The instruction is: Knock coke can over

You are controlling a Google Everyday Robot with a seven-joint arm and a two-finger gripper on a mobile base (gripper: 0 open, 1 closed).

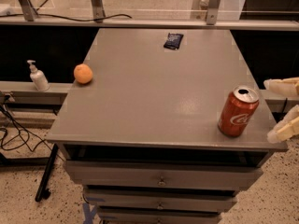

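The red coke can (238,111) stands upright near the front right corner of the grey table (154,92). It has white script and a silver top. My gripper (283,107) is at the right edge of the view, just right of the can and apart from it. Its two pale fingers (282,86) stand one above the other with a wide gap, so it is open and empty. The rest of the arm is out of view.
An orange fruit (83,73) sits at the table's left edge. A small dark packet (173,40) lies near the far edge. A white pump bottle (37,76) stands on a ledge to the left. Drawers (161,181) are below the tabletop. Cables lie on the floor at left.
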